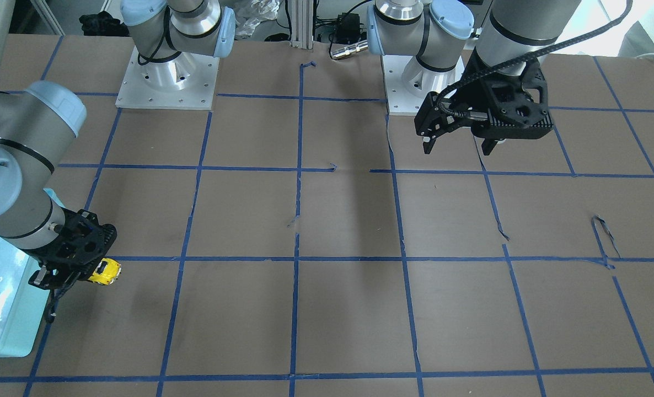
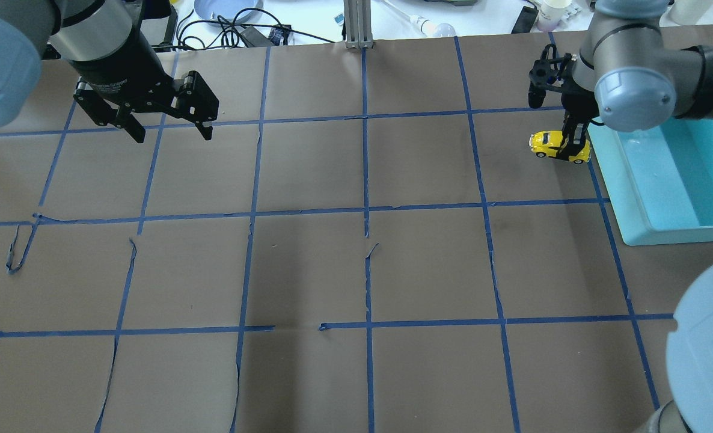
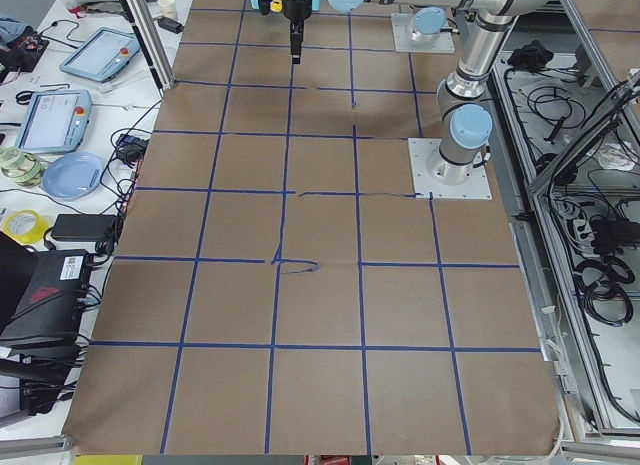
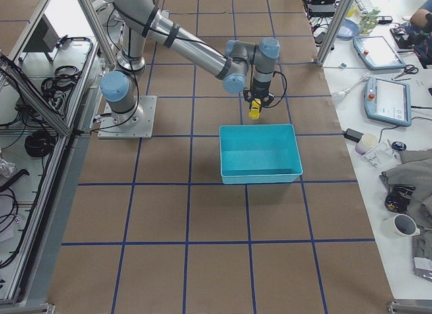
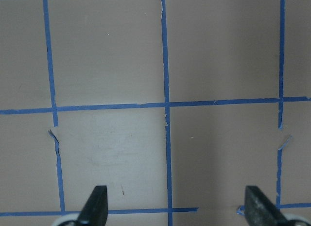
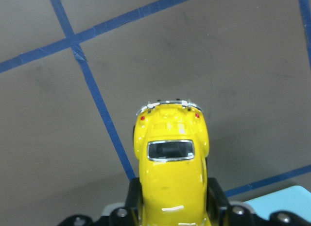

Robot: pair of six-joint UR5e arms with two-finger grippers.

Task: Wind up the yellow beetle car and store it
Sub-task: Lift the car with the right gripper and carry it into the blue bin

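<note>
Right gripper [image 2: 573,147] is clamped on the small, glossy yellow beetle car [image 2: 558,146], a black finger [image 6: 133,197] pressed against each flank. From the right wrist view the car [image 6: 172,158] juts straight out ahead of the wrist, dark window up, its chrome bumper and two tiny red lights at the end farthest from the hand. The wheels don't touch the paper. Just beside this hand, on its outer side, sits the open rectangular turquoise plastic bin [image 2: 663,231], and the car is outside it, close to the bin's wall. Beneath the fingers lies the brown paper-covered table [image 2: 308,270], crossed by blue tape lines [image 2: 365,180].

Well apart on the other side, the left gripper [image 2: 172,129] hangs above the table with its fingers spread wide, nothing between them, only paper and tape below its fingertips [image 5: 97,201].
</note>
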